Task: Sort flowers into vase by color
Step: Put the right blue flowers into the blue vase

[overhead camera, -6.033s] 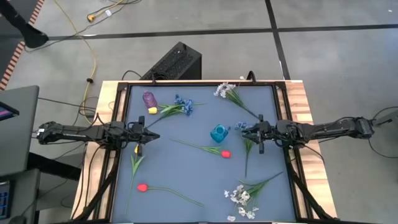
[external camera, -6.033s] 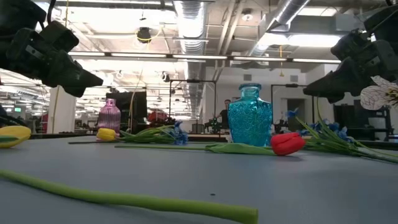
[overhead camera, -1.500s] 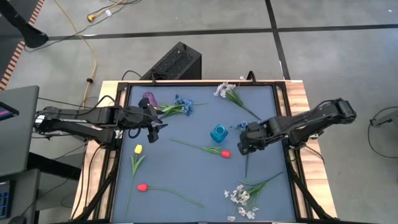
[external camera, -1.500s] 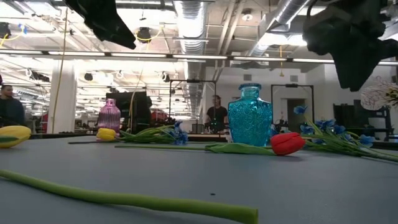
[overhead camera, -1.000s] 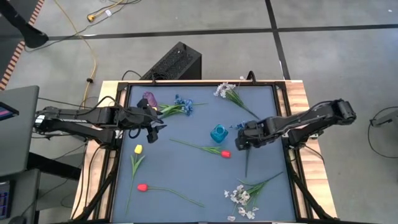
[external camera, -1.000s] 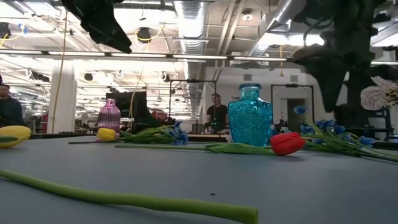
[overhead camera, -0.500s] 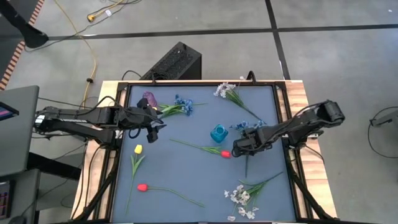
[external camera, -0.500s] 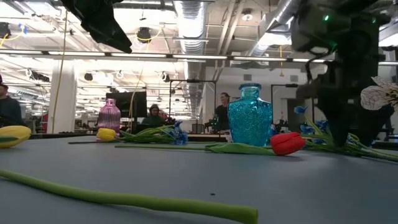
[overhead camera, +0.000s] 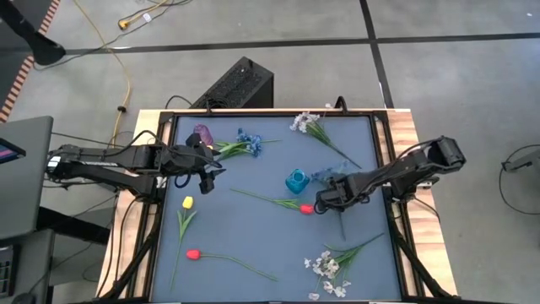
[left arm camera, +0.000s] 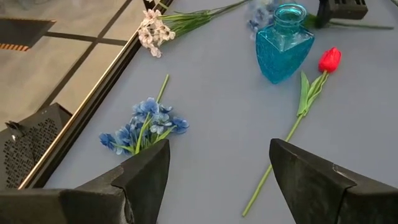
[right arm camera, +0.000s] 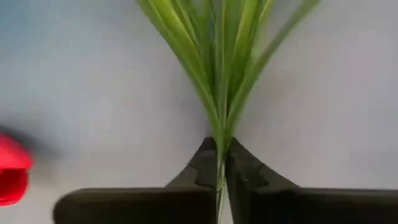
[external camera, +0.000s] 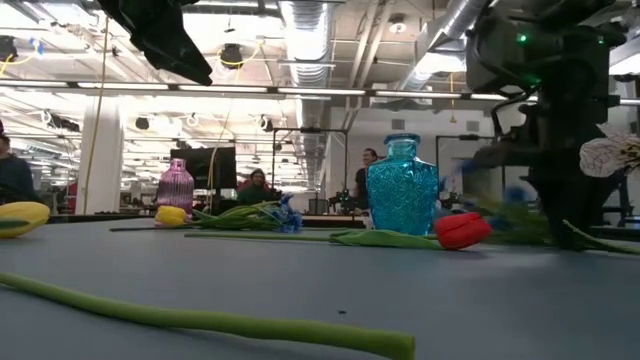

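A: Which arm is at work, and on what?

B: The right pincer [overhead camera: 321,203] is down at the worktop [overhead camera: 253,241], its fingers closed narrowly on the stem of a blue sprig [right arm camera: 219,68]. In the right wrist view the green stem and leaves run straight ahead from between the fingertips, so the long axis of the flower lies in line with the pincer. A red tulip [overhead camera: 305,208] lies just beside the pincer, apart from the grip.

A: Where does the target lie from there?

B: The blue vase [overhead camera: 296,181] stands upright near the pincer, on its far side and slightly toward the other arm. The right arm is plainly the nearer one. Judged from this, the stem must be swung from flat to upright before its cut end can enter the narrow neck.

A: And the left arm?

B: The left pincer [left arm camera: 217,174] hovers above the worktop with its fingers spread wide, holding nothing. Another blue sprig [left arm camera: 144,126] lies just ahead of it, and a purple vase [overhead camera: 202,133] stands near.
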